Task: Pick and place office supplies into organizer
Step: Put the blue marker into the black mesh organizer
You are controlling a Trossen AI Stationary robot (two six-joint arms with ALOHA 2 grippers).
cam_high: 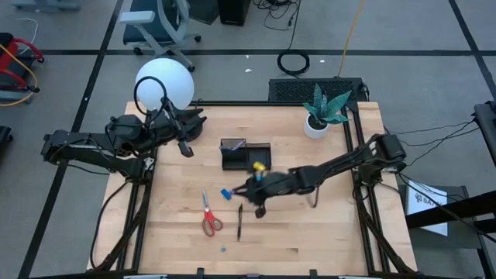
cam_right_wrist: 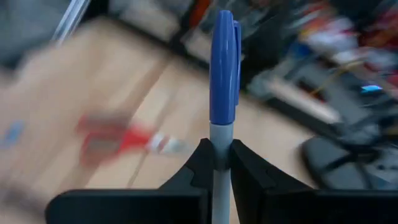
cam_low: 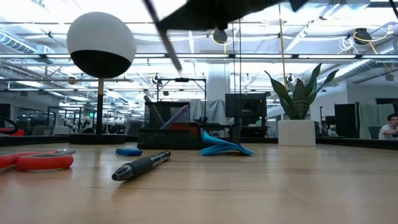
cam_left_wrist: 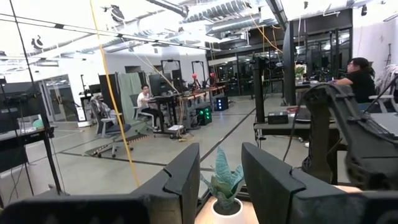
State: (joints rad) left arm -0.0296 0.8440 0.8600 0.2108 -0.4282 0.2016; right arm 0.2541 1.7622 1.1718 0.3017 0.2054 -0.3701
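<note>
Organizer [cam_high: 245, 153] sits on the wooden tabletop [cam_high: 325, 225] with pens standing in it. Right pincer [cam_right_wrist: 217, 163] pinches a blue marker [cam_right_wrist: 222, 68]; left pincer [cam_left_wrist: 221, 171] is spread apart. Scissors [cam_high: 208, 217] lie nearby.

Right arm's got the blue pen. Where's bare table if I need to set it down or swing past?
Bare wood lies right of the right gripper, from the potted plant to the table's near edge, and along the left edge below the left gripper. It is crowded centrally: organizer, blue note pad, scissors, black pen. The blue pen is clamped.
</note>
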